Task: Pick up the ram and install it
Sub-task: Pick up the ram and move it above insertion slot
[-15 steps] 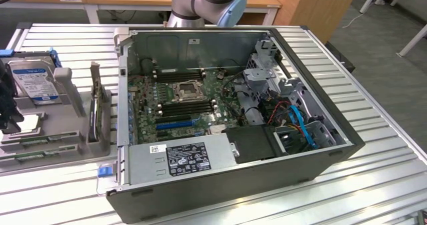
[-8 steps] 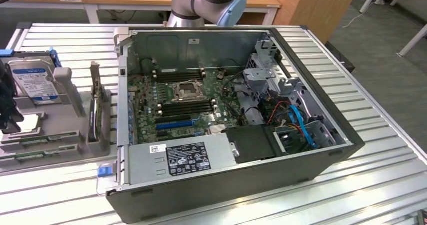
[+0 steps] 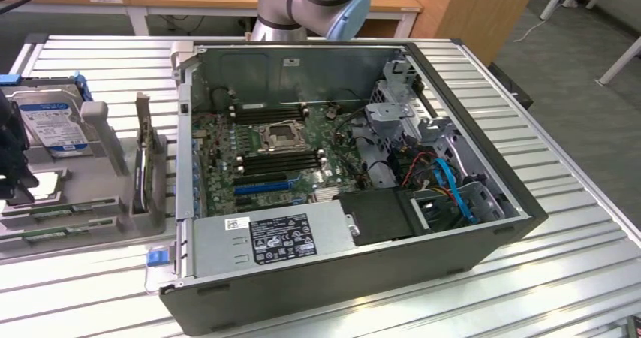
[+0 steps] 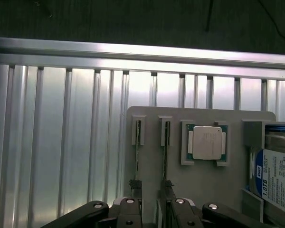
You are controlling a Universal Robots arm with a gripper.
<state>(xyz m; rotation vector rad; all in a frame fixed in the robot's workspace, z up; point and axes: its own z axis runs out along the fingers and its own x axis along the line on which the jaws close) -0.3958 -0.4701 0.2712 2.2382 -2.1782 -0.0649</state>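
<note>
While the fingers [image 4: 131, 211] are slightly open and empty, the ram [image 4: 166, 147] is found on edge in its holder [image 4: 204, 190] just ahead, long axis running straight away from them.

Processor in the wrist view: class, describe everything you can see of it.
The processor is a square chip with a dull silver metal lid and a thin green board edge. It lies flat, lid up, seated in a grey cradle on the holder, between a ram stick and the hard drive. Nothing else touches it.

slatted aluminium table [image 3: 581, 225], open computer case [image 3: 331, 293], grey parts tray [image 4: 213, 185]
</note>
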